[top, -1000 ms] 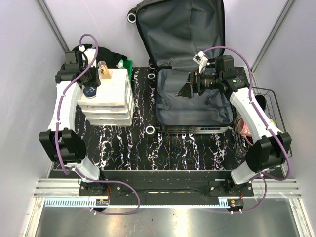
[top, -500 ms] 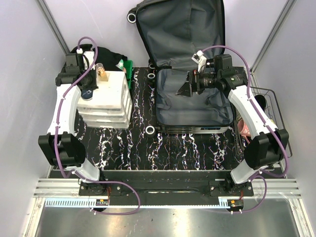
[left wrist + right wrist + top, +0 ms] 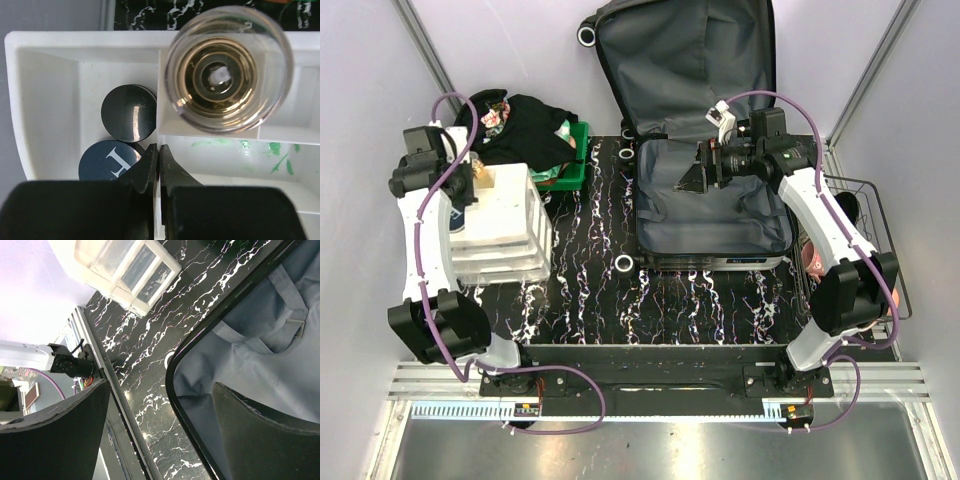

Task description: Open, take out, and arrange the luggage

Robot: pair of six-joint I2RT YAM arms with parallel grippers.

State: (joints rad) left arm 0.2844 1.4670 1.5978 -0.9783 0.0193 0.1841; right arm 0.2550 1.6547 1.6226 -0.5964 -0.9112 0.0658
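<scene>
- Seen from above, the luggage (image 3: 715,215) lies open at the back right of the table (image 3: 580,290); its lid leans on the back wall and its grey-lined base lies flat.
- We see the right gripper (image 3: 694,178) above the base, with its jaws apart and nothing between them.
- We see the left gripper (image 3: 468,182) over the white drawer unit (image 3: 505,235) at the left, well apart from the luggage. A green bin (image 3: 568,168) with dark clothes stands behind the unit.
- From the left wrist, we see the left gripper (image 3: 159,161) fully closed, fingers pressed together on the thin white divider wall of the drawer unit's top tray.
- Below it is the white tray (image 3: 50,100) on top of the unit, holding two dark round lids (image 3: 128,112) and a clear glass bottle (image 3: 228,67) with a gold cap, seen from above. The luggage is not in this view.
- From the right wrist, we see the right gripper (image 3: 160,390) wide open and holding nothing.
- Its fingers (image 3: 270,435) hang over the grey lining (image 3: 260,355) and the black rim of the luggage; the drawer unit (image 3: 135,265) stands farther away on the marbled table.
</scene>
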